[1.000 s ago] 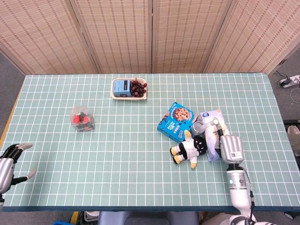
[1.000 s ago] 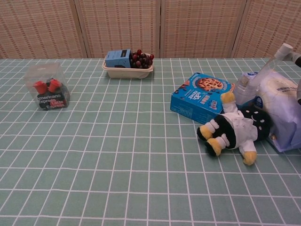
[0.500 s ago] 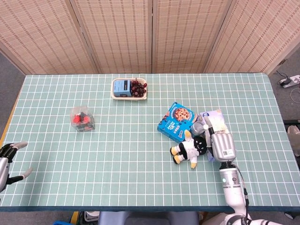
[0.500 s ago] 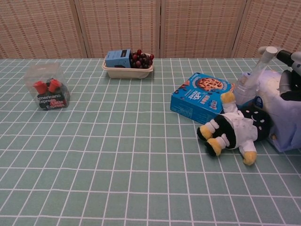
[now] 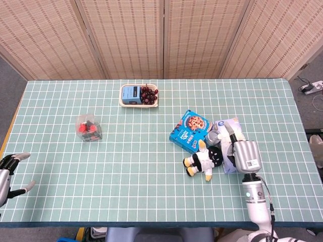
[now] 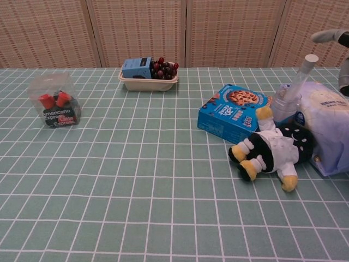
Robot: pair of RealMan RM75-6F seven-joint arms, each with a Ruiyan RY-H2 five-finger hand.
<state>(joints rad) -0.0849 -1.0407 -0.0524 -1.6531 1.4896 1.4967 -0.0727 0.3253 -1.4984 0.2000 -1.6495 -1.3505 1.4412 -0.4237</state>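
My right hand [image 5: 243, 155] hovers over a pale lavender bag [image 5: 230, 126] at the table's right side, fingers slightly apart and holding nothing. In the chest view only its fingertips [image 6: 304, 61] show above the bag [image 6: 330, 123]. A black-and-white plush toy with yellow feet [image 5: 204, 160] [image 6: 271, 153] lies just left of the bag. Behind the plush lies a blue cookie box [image 5: 190, 130] [image 6: 231, 112]. My left hand [image 5: 7, 172] hangs at the table's left front edge, fingers apart and empty, far from everything.
A cream tray [image 5: 140, 105] [image 6: 147, 84] with a small blue box and dark red fruit sits at the back centre. A clear box of red capsules [image 5: 89, 128] [image 6: 54, 102] stands at the left. A clear bottle [image 6: 283, 101] lies between the cookie box and the bag.
My right hand moved left over the bag half a second ago, then lifted and shifted back right. My left hand stayed almost still at the table's left edge.
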